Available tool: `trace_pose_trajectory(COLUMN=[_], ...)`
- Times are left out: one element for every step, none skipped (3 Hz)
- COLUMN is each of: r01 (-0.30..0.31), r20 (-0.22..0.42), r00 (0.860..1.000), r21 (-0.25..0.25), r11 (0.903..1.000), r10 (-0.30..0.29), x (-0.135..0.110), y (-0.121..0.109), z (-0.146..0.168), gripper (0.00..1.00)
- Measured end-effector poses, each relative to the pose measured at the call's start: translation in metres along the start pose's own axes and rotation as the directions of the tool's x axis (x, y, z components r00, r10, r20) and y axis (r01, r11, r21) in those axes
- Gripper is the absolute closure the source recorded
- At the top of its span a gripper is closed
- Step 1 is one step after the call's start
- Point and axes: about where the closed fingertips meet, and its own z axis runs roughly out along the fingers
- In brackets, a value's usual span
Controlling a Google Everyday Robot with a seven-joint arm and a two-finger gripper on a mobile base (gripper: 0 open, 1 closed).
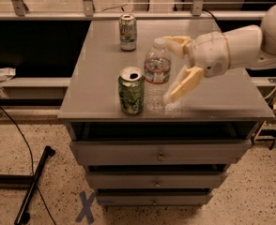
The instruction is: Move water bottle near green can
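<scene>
The water bottle (157, 74), clear ribbed plastic with a white cap and a red-and-white label, stands upright on the grey cabinet top (213, 102). It is just right of the dark green can (131, 91), with a small gap between them. My gripper (170, 69) is at the bottle's right side and open. One cream finger (175, 41) reaches behind the bottle's cap and the other finger (182, 84) hangs in front and to the right. Neither finger presses on the bottle.
A paler silver-green can (127, 32) stands at the back of the cabinet top. The cabinet has drawers (161, 151) below. A rail and glass barrier run behind it. Black cables and a stand leg (32, 186) lie on the floor to the left.
</scene>
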Motion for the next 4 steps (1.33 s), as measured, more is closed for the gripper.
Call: trace_pose_trajectory(r01=[0.001, 0.011, 0.002, 0.002], r20=[0.073, 0.078, 0.072, 0.072], r00=[0.997, 0.996, 0.997, 0.997], r21=[0.072, 0.248, 0.314, 0.314], r11=[0.9974, 0.9686, 0.9495, 0.9495], r10=[-0.006, -0.032, -0.026, -0.026], x=[-0.018, -0.040, -0.037, -0.037], y=[-0.011, -0.010, -0.013, -0.013], z=[-0.038, -0.088, -0.109, -0.109], gripper=[0.00, 0.00, 0.00, 0.00])
